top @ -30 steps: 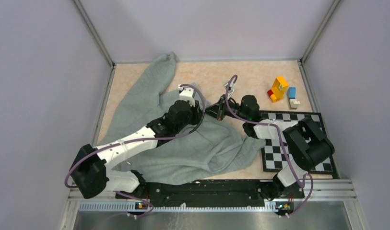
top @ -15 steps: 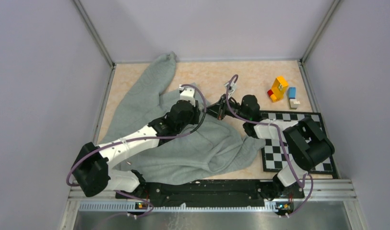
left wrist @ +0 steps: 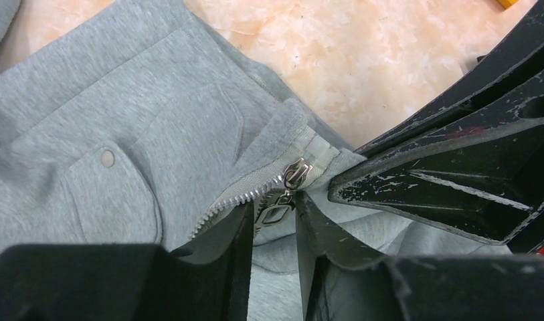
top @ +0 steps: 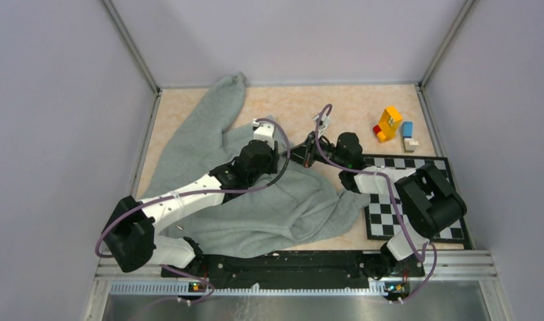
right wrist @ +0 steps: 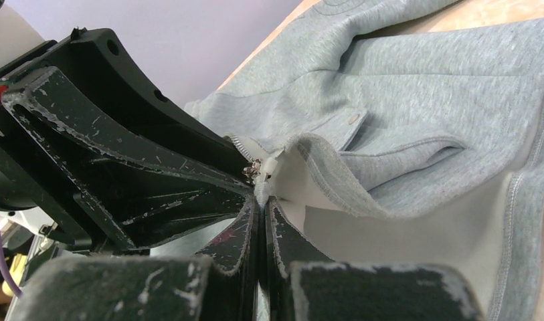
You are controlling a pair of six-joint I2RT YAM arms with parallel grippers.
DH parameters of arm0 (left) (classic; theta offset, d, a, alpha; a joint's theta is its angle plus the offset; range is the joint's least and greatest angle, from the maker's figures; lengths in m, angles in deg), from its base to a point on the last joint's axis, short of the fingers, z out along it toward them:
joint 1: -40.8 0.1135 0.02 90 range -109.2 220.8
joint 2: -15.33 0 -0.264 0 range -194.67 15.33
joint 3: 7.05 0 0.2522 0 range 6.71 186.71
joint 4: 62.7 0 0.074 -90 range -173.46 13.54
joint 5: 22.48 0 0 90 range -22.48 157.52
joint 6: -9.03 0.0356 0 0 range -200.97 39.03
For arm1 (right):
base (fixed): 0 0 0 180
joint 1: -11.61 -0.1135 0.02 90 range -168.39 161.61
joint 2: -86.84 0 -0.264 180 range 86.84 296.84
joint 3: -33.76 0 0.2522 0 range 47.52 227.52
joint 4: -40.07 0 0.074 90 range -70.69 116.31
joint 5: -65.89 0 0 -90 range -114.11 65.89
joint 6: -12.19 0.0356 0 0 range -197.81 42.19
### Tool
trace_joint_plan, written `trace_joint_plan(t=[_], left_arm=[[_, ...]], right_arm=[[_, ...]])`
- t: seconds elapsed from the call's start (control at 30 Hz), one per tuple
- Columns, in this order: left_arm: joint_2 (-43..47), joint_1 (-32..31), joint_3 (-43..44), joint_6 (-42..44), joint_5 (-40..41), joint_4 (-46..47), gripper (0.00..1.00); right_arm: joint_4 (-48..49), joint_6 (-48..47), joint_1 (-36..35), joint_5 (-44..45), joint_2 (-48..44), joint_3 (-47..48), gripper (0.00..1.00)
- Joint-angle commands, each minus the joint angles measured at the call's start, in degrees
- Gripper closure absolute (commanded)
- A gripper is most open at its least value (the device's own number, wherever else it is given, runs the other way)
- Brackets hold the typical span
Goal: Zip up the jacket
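Note:
The light grey jacket [top: 209, 154] lies rumpled over the table's left and middle, one sleeve reaching the back left corner. In the left wrist view the jacket [left wrist: 122, 120] shows its snap pocket and open zipper teeth [left wrist: 235, 198] running up to the metal slider [left wrist: 296, 172]. The pull tab [left wrist: 276, 214] hangs between the fingers of my left gripper [left wrist: 274, 204], which stand apart either side of it. My right gripper [right wrist: 262, 200] is shut on the jacket's top edge by the zipper, white lining [right wrist: 403, 234] showing beside it. Both grippers meet tip to tip [top: 294, 155].
A black-and-white checkered mat [top: 416, 200] lies at the right, partly under the right arm. Yellow and red blocks [top: 388, 124] and a blue and white block [top: 409, 136] stand at the back right. Enclosure walls close in the marbled tabletop [top: 363, 107].
The left arm has edged slightly right and towards the back, closer to the right gripper. The right arm and the jacket have stayed where they were.

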Motion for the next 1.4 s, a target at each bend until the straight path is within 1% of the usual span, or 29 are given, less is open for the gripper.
trace_joint_plan(t=[0.0, 0.1, 0.2, 0.27, 0.33, 0.47, 0.6, 0.77, 0.83, 0.87, 0.9, 0.93, 0.97, 1.0, 1.03, 1.13, 1.23, 1.37], left_arm=[[-0.3, -0.1, 1.8, 2.1, -0.1, 3.1, 0.70], [0.1, -0.1, 1.4, 2.9, 0.4, 2.7, 0.78], [0.7, -0.1, 0.9, 2.7, 1.8, 0.3, 0.92], [1.5, -0.1, 0.2, 2.8, 1.7, -1.9, 1.00], [2.5, -0.1, -0.9, 4.1, -1.0, -2.3, 1.00], [4.0, 0.3, -2.4, 3.7, -5.7, -6.1, 1.00], [5.4, 0.8, -4.0, 3.2, -6.6, -9.8, 1.00], [7.4, 2.1, -6.1, 3.0, -6.4, -12.3, 1.00], [8.9, 2.3, -6.2, 3.3, -8.7, -11.3, 1.00], [9.6, 2.4, -6.1, 3.6, -11.1, -10.1, 0.96], [10.4, 2.4, -5.8, 3.4, -13.5, -9.0, 0.83], [11.0, 2.4, -5.8, 2.6, -15.4, -7.6, 0.65], [11.8, 2.5, -5.9, 1.4, -16.9, -6.2, 0.51], [12.5, 2.6, -6.1, 0.1, -17.9, -4.2, 0.42], [12.9, 2.7, -6.4, -1.3, -18.5, -2.2, 0.37], [12.6, 3.0, -5.6, -4.7, -17.2, 2.3, 0.33], [9.7, 3.1, -2.9, -5.2, -12.7, 3.2, 0.38], [6.0, 3.0, -0.9, -3.5, -10.8, 5.3, 0.46]], right_arm=[[4.9, 0.0, -0.3, -0.8, -1.1, 1.7, 1.00], [4.9, -0.1, -0.2, -0.2, -1.6, 1.4, 1.00], [2.9, -1.1, -0.3, 1.9, -2.7, 1.2, 1.00], [1.9, -1.8, -0.3, 3.7, -3.7, 0.8, 1.00], [1.8, -1.9, -0.2, 5.2, -4.4, 0.2, 1.00], [2.6, -1.5, 0.0, 7.1, -5.0, -0.7, 1.00], [3.3, -1.7, 0.4, 8.7, -6.2, -1.8, 1.00], [2.8, -3.0, 0.6, 7.5, -7.1, -1.0, 1.00], [1.9, -3.8, 0.6, 5.2, -6.8, 0.0, 1.00], [1.9, -3.7, 0.6, 4.3, -6.7, 0.2, 1.00], [2.0, -3.7, 0.6, 3.8, -6.6, 0.2, 1.00], [2.0, -3.7, 0.5, 3.7, -6.6, 0.1, 1.00], [2.0, -3.7, 0.6, 3.7, -6.5, 0.1, 1.00], [1.9, -3.7, 0.6, 3.7, -6.5, 0.0, 1.00], [2.2, -3.4, 0.6, 3.4, -6.4, 0.0, 1.00], [3.7, -2.2, 0.4, 3.0, -5.9, -0.2, 1.00], [4.0, -1.7, 0.3, 2.9, -5.8, -0.1, 1.00], [3.6, -1.7, 0.0, 3.1, -6.0, 0.2, 1.00]])
